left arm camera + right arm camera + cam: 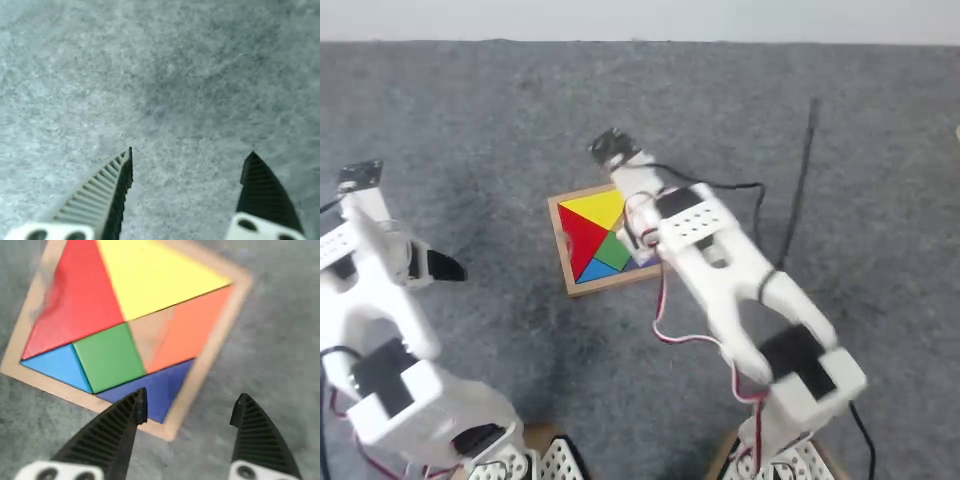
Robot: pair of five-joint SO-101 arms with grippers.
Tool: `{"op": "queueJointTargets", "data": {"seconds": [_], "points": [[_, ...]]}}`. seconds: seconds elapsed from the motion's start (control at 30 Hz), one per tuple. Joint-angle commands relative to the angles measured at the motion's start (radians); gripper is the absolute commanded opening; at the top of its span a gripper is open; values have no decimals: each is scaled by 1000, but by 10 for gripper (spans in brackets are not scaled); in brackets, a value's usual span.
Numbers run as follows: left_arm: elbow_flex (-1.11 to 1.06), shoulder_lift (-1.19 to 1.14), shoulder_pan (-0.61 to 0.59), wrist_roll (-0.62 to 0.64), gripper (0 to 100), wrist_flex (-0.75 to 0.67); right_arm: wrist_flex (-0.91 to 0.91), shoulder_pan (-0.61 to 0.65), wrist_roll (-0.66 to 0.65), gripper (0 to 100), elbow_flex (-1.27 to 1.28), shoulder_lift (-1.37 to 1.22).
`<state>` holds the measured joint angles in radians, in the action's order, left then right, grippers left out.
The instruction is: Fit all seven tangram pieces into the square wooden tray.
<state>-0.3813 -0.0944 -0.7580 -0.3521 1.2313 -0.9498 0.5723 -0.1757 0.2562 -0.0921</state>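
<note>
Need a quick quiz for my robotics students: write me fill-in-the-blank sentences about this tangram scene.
1. The green piece in the wooden tray is shaped as a ____.
2. The large triangle sharing an edge with the red triangle is coloured ____.
3. The right gripper hangs over the tray with its jaws ____.
4. The left gripper, over the grey mat, holds ____.

Missing words: square; yellow; open; nothing.
</note>
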Motion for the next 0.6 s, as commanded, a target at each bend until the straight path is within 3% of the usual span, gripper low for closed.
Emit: {"op": "queueJointTargets", "data": {"seconds": [0.0,0.07,0.2,0.3,0.57], "points": [[38,44,26,29,336,9,-85,-54,46,277,-6,237],[35,118,29,64,336,9,-133,-67,58,261,25,351],[-70,351,103,68,326,9,-113,-70,61,96,207,559],[-231,559,196,68,257,2,-79,-74,61,2,371,696],[-634,985,350,69,10,-132,-51,-237,55,8,690,954]]}}
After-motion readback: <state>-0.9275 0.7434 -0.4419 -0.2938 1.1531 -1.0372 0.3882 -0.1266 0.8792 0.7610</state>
